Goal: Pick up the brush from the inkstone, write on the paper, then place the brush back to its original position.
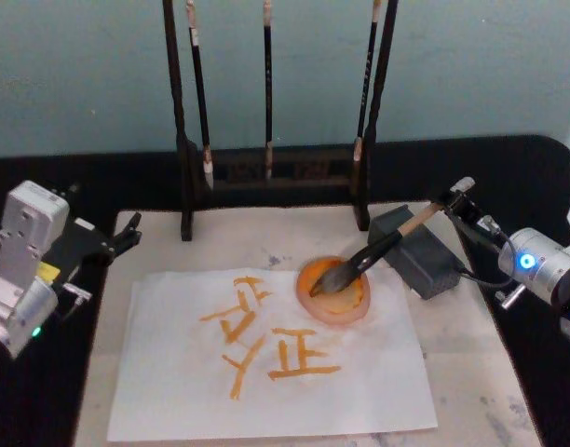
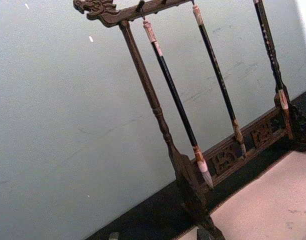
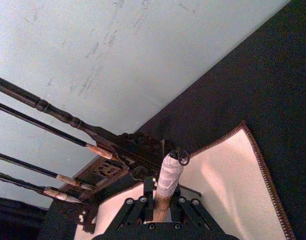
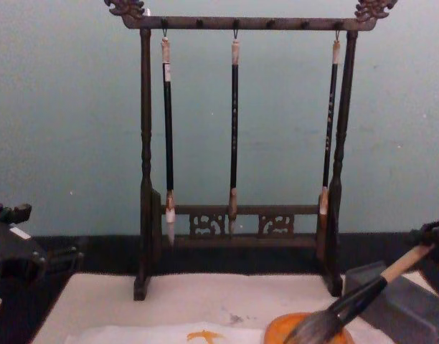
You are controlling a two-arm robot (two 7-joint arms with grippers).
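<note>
In the head view the right gripper (image 1: 464, 197) is pinching the white-wrapped top of the brush (image 1: 383, 250) between its jaws. Ahead of the jaws the handle is slanting down across the grey inkstone (image 1: 425, 265), and the bristles are lying in the orange dish (image 1: 352, 305). Past the dish, the paper (image 1: 359, 391) is carrying several orange strokes. The writing is therefore looking finished, and I judge that lifting the brush out of the dish is remaining. The left gripper (image 1: 125, 237) is idling well apart from the brush, off the left side of the mat (image 1: 471, 372), its jaws looking slightly spread. In the left wrist view that arm is facing the brush rack (image 2: 183, 170). In the right wrist view the jaws are gripping the handle just under the wrap, with the rack close ahead of them and the mat's stitched edge and the dark bench (image 3: 273, 90) to one side. In the chest view open room is showing above the jaws for a lift, while the rack's near post is standing close inboard.
</note>
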